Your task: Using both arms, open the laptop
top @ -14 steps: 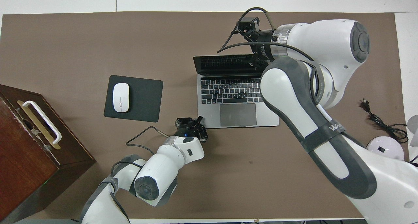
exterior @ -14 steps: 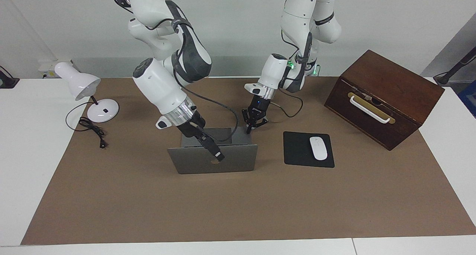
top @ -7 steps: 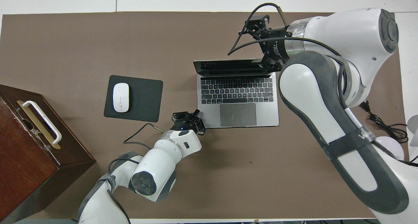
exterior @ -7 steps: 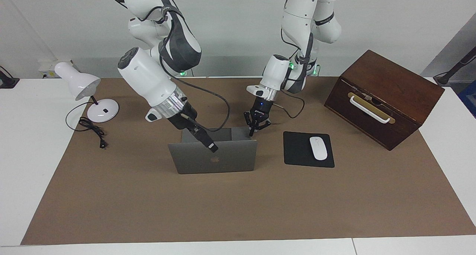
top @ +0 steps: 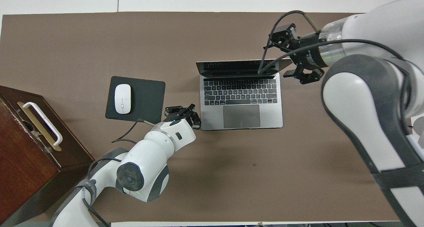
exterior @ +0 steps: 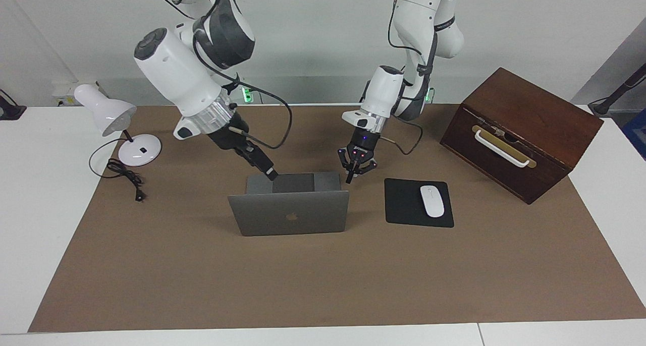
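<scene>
The silver-grey laptop (exterior: 288, 215) stands open on the brown mat, its lid upright with the Apple logo facing away from the robots. Its keyboard and trackpad (top: 241, 116) show in the overhead view. My right gripper (exterior: 271, 175) hangs open and empty above the base at the right arm's end, clear of the lid; from overhead the right gripper (top: 303, 77) appears just off that end of the laptop. My left gripper (exterior: 351, 178) is shut on nothing, low beside the base's corner, between the laptop and the mouse pad. From overhead the left gripper (top: 187, 111) sits at that same corner.
A black mouse pad (exterior: 404, 205) with a white mouse (exterior: 432, 200) lies beside the laptop toward the left arm's end. A dark wooden box (exterior: 520, 134) with a white handle stands farther along that end. A white desk lamp (exterior: 118, 121) and its cord (exterior: 126, 177) are at the right arm's end.
The right gripper has lifted off the lid's back and drawn away toward its own end. The left gripper has risen a little beside the base's corner. The lid stays upright.
</scene>
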### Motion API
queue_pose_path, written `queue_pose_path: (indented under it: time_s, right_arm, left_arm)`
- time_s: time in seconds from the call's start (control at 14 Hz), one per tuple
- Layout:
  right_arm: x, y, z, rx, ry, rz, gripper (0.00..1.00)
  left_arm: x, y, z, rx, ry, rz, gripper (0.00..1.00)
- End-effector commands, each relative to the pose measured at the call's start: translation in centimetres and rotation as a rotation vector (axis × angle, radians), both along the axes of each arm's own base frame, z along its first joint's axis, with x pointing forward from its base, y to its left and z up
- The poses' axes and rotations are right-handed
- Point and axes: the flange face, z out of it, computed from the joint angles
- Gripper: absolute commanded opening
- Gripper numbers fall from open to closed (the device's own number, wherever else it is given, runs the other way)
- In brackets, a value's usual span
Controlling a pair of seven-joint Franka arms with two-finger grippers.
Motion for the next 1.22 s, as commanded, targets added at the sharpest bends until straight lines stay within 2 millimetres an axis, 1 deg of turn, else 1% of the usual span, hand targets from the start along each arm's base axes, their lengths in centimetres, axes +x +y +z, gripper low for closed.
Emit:
queue_pose_path:
  time_s: [0.0, 0.14, 0.36, 0.5, 0.57, 0.72, 0.93, 1.07, 1.15]
  right_arm:
    - [-2.4, -4.1, 2.0, -0.083, -0.021, 0.149, 1.00]
    - [-3.6, -6.3, 3.4, -0.203, -0.057, 0.300, 1.00]
    - [-5.0, -10.1, 4.6, -0.318, -0.082, 0.525, 1.00]
    - [-5.7, -12.4, 5.3, -0.372, -0.098, 0.648, 1.00]
    - [-6.0, -13.2, 5.6, -0.406, -0.102, 0.706, 1.00]
    - [-6.3, -14.7, 6.1, -0.481, -0.107, 0.799, 1.00]
    - [-6.9, -16.9, 7.2, -0.545, -0.116, 0.872, 1.00]
    - [-7.5, -17.5, 8.2, -0.570, -0.117, 0.854, 1.00]
    - [-7.6, -18.4, 8.0, -0.563, -0.110, 0.830, 1.00]
  left_arm:
    - [0.7, 2.0, 4.2, -0.003, 0.083, 0.026, 0.00]
    - [1.4, 2.8, 6.2, -0.002, 0.122, 0.036, 0.00]
    - [2.7, 5.3, 9.6, 0.007, 0.190, 0.063, 0.00]
    - [3.8, 7.7, 12.6, 0.026, 0.250, 0.078, 0.00]
    - [4.3, 8.7, 14.4, 0.035, 0.276, 0.079, 0.00]
    - [4.9, 10.3, 16.9, 0.064, 0.298, 0.078, 0.00]
    - [5.8, 12.6, 19.9, 0.094, 0.337, 0.090, 0.00]
    - [6.3, 14.7, 22.3, 0.126, 0.369, 0.087, 0.00]
    - [6.6, 15.9, 23.1, 0.141, 0.383, 0.090, 0.00]
